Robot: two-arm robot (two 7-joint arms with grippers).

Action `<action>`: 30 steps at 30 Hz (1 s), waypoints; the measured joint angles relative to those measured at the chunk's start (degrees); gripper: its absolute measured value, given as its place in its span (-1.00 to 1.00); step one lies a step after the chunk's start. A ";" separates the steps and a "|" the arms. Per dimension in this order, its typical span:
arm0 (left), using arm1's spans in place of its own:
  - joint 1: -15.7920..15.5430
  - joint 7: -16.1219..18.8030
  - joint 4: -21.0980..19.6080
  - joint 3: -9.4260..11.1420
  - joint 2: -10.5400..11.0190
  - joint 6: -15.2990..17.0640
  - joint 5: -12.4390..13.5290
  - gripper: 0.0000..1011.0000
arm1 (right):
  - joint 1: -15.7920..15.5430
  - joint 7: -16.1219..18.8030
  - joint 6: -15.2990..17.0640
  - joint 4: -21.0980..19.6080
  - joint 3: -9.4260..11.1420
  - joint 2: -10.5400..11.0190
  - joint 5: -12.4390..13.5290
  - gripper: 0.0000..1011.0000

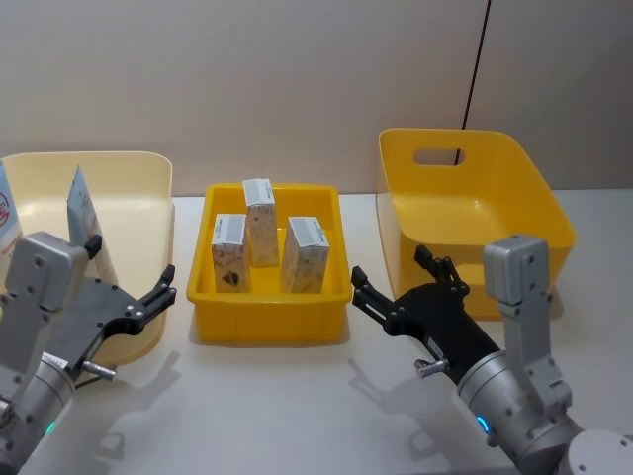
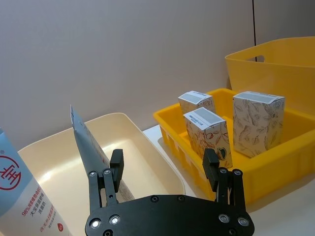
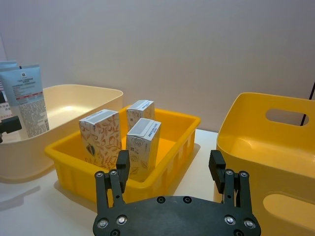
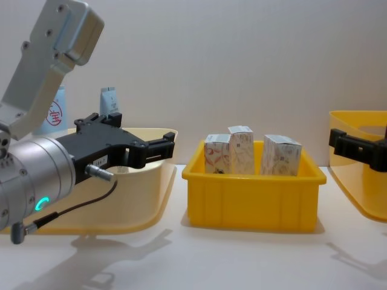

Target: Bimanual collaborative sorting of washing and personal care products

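Cartons [image 1: 261,221] seemingly clear of bin [image 1: 269,323] walls

- Three cartons [image 1: 262,220] are stood upright in the middle tray [image 1: 269,327], one behind two.
- The left bin [image 1: 148,213], with tubes [image 1: 83,210] leaned inside, is set beside it.
- The right bin [image 1: 539,213] is placed opposite, all on the surface [image 1: 287,416].

The light is bright and soft. Pale shadows lie on the table [image 1: 277,416] under the left gripper [image 1: 131,259] and the right gripper [image 1: 388,265].
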 joint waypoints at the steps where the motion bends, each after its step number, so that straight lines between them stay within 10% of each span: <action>1: 0.00 0.00 0.00 0.00 0.00 0.00 0.00 0.98 | 0.00 0.00 0.00 0.00 0.00 0.00 0.00 0.98; 30: 0.00 0.00 0.00 0.00 0.01 0.00 0.00 0.98 | 0.00 0.00 0.00 0.00 0.00 0.00 0.00 0.98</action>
